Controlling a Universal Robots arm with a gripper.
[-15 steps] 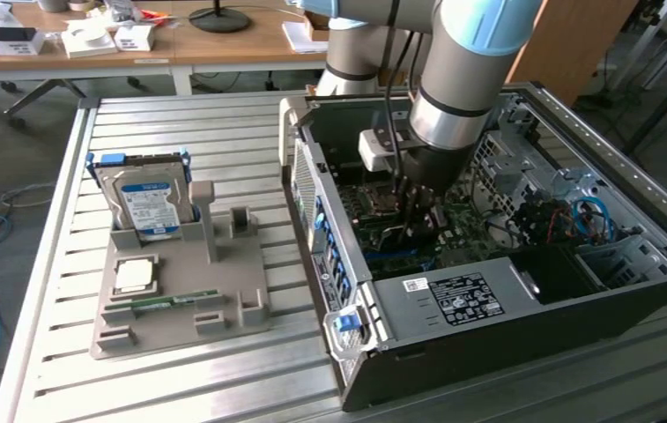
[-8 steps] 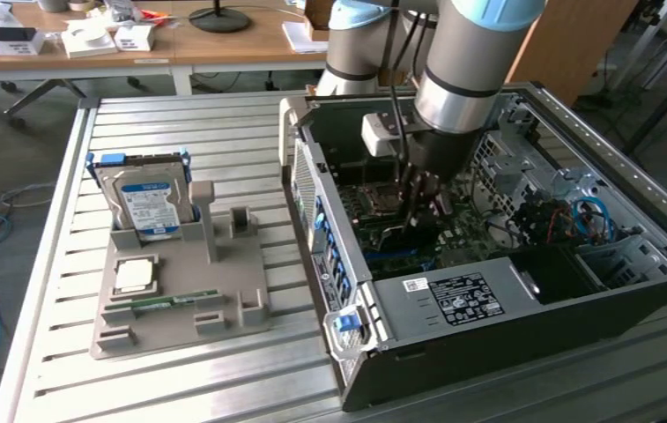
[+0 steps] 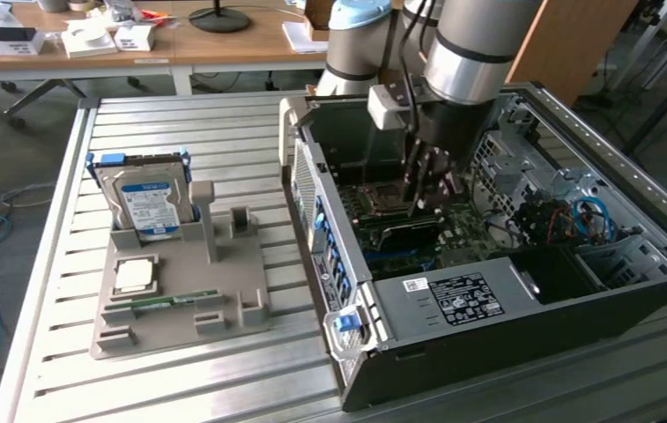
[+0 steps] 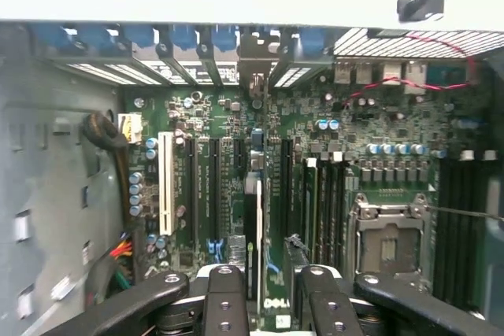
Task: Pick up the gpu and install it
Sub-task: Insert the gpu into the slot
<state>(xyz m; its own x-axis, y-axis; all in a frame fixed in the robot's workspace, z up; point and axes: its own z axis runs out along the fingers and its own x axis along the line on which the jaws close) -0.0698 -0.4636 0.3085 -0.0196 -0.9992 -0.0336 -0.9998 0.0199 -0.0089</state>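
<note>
Between the arms of the gripper (image 4: 273,273), the gpu (image 4: 253,226) stands edge-on, thin and upright, right over the long expansion slots of the motherboard (image 4: 213,116). Whether the gripper is clamped on the card or merely straddles it, you cannot tell from here. You are, by my reading, in the install step: the card is already inside the case (image 3: 451,300), and I cannot make out whether it is seated. Seating it would call for keeping the card's lower edge lined up with one slot and pressing straight down (no twist, since neighbouring slots sit close beside it). Beyond the case, toward the exterior view's left edge of the slatted metal table (image 3: 192,379), a grey holder (image 3: 239,304) carries a hard drive (image 3: 145,198) standing up, a processor (image 3: 133,276) and a memory stick (image 3: 174,301). Farthest off, a wooden desk (image 3: 227,44) holds small boxes.
</note>
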